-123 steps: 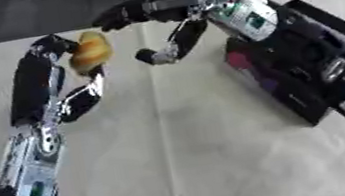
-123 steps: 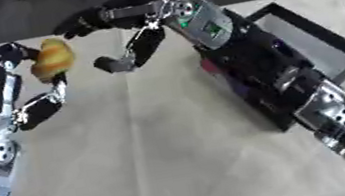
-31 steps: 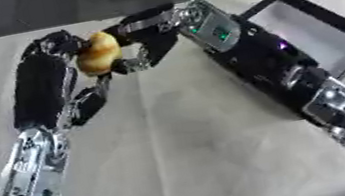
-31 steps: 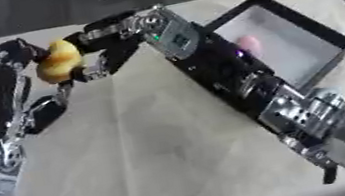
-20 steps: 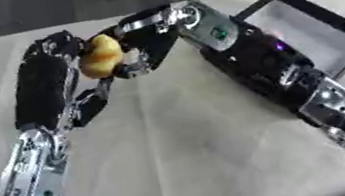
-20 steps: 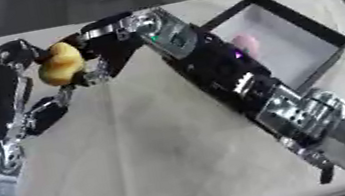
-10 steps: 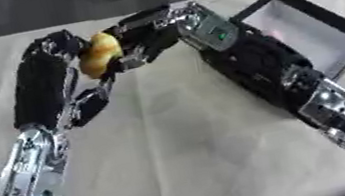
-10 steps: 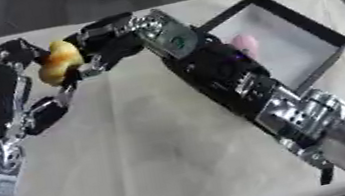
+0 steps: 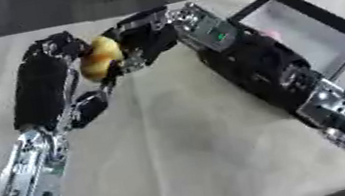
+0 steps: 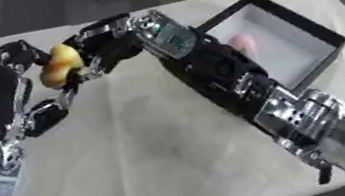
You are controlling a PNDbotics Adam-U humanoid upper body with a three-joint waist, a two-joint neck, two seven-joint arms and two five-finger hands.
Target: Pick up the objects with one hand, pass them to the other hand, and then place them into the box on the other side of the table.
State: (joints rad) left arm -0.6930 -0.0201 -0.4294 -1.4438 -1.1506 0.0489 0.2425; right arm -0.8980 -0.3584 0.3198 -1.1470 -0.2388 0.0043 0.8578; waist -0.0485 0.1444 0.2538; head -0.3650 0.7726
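Mid-handover above the table: left hand (image 9: 57,52) curled round the yellow bread roll, right hand (image 9: 141,39) closing fingers on it; next, left must release, then carry to the box (image 10: 327,50).

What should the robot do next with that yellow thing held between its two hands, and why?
Probably the left hand should let go. The right hand already has its fingers curled around the yellow object, and the black box lies on the right side, so the right hand would carry it there.
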